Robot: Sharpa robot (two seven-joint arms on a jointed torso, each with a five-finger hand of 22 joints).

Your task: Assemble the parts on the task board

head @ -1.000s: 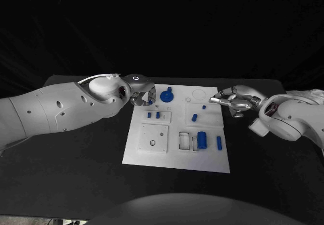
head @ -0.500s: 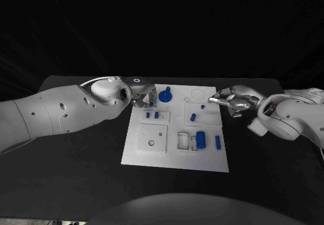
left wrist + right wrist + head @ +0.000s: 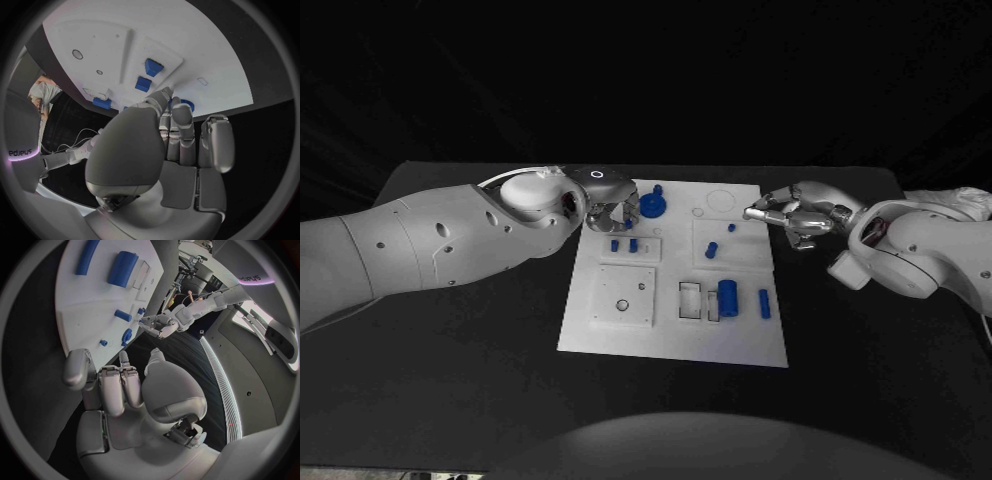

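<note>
Table (image 3: 473,330): black, lying under everything, filling the lower half of the head frame.
Task board (image 3: 668,335): white plate sitting mid-frame, its long axis running up and down the picture.
Left hand (image 3: 615,208): hovering at the board's upper left corner, fingers curling together; whether it is pinching anything, I cannot tell.
Right hand (image 3: 788,216): waiting just off the board's upper right edge, fingers curling in, apparently holding nothing.
Blue cylinder (image 3: 728,294): lying right of centre, long axis up-down, with a slimmer blue bar (image 3: 763,303) just to its right.
Round blue part (image 3: 655,207): standing on the board's upper left, immediately right of the left hand's fingertips (image 3: 167,93); the left hand is plainly the nearer one.
Small blue pegs (image 3: 623,245): sitting directly below the left hand.
Writing: no lettering on the board or parts is showing legibly.
</note>
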